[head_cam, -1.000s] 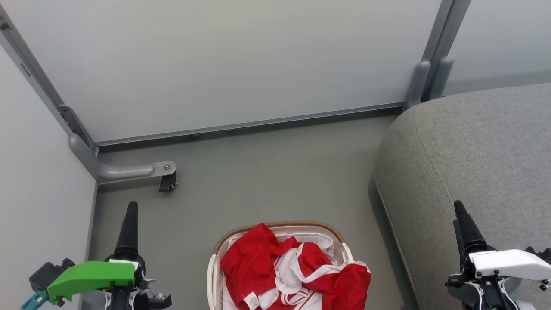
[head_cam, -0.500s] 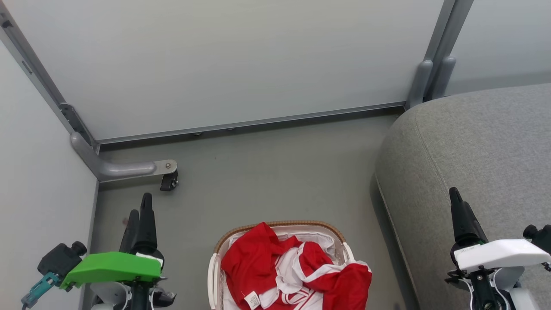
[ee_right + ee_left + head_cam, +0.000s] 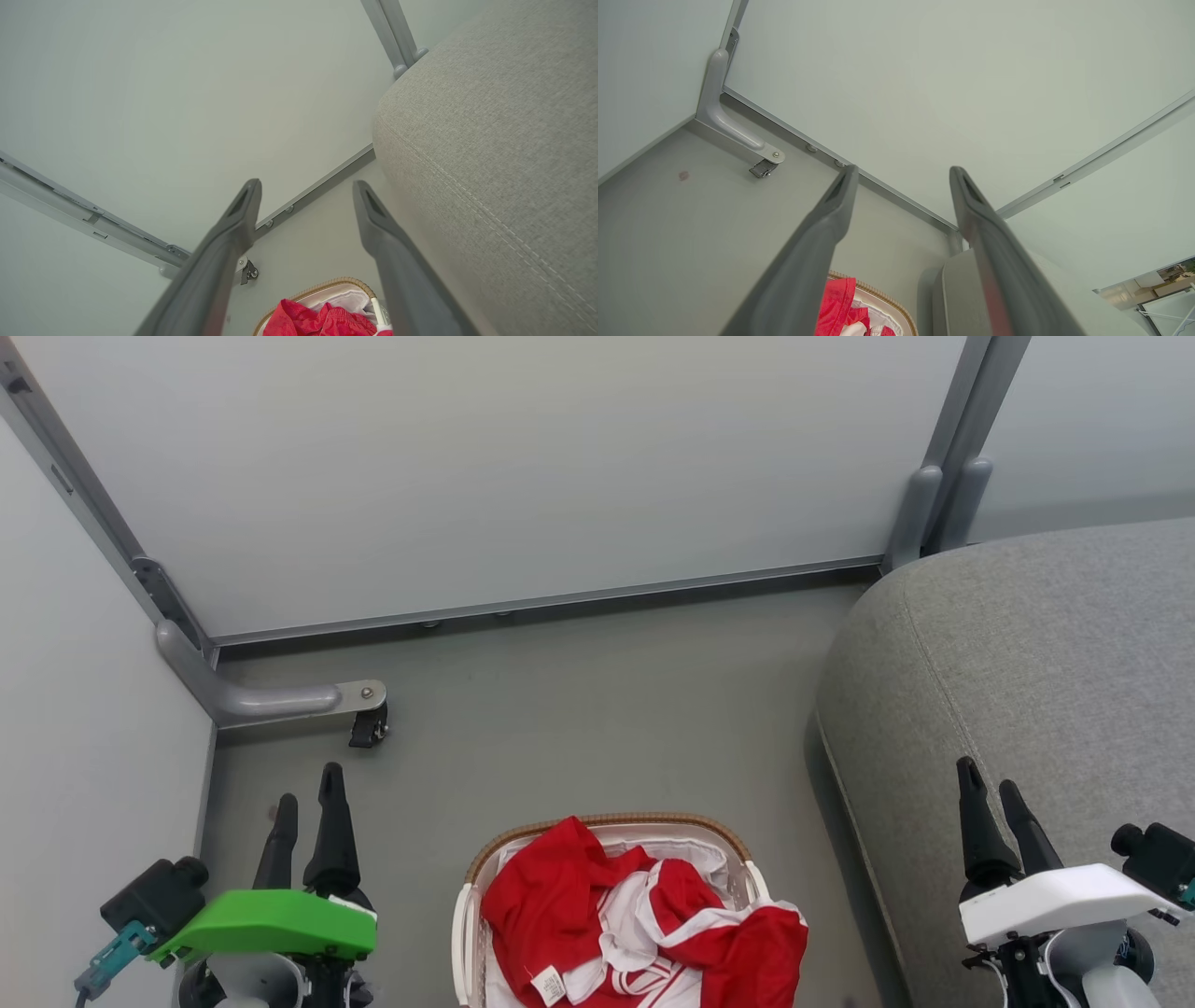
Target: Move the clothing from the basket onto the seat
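Half the basket (image 3: 611, 821) is perhaps cut off.

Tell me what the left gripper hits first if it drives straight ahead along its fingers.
Probably the pale wall panel, low down near its grey bottom rail. The left gripper is open and aims over the floor. The way to the panel looks free, though depth is hard to judge.

Grey floor (image 3: 579, 709), pale panels (image 3: 523, 476) (castor bracket (image 3: 280, 695) at left).
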Robot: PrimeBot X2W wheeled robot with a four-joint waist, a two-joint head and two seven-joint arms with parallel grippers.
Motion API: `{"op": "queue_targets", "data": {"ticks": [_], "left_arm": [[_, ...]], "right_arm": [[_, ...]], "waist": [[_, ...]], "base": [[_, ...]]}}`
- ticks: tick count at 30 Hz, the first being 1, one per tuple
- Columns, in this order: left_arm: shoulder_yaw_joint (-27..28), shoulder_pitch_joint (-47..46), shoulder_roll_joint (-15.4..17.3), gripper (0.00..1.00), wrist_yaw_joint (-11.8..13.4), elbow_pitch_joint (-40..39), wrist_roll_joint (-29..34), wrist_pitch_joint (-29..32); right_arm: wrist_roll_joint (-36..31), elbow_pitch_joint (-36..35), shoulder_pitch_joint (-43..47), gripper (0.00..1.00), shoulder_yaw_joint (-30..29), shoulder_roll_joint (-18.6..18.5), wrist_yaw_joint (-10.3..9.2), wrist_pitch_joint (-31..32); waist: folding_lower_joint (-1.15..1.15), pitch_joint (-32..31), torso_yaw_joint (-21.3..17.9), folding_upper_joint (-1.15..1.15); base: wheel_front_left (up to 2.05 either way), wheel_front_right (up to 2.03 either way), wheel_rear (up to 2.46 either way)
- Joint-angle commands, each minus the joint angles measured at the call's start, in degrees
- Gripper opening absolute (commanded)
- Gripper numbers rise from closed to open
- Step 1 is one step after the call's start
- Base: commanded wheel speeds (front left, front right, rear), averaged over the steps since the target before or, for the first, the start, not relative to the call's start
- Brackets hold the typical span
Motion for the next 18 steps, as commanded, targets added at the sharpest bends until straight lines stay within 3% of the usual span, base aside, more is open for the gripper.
{"op": "queue_targets", "data": {"ticks": [1,18], "left_arm": [[-0.21,0.13,0.42,1.0,-0.03,-0.18,1.99,-0.62],[-1.62,1.12,0.52,1.0,-0.63,3.12,12.56,-3.41]], "right_arm": [[-2.26,-0.34,0.13,1.0,0.18,-0.45,0.01,-0.67],[-15.75,0.73,0.71,1.0,1.99,-0.56,0.01,-3.46]], "waist": [[0.0,0.02,0.01,0.0],[0.0,0.0,0.17,0.0]], "base": [[0.0,0.0,0.0],[0.0,0.0,0.0]]}}
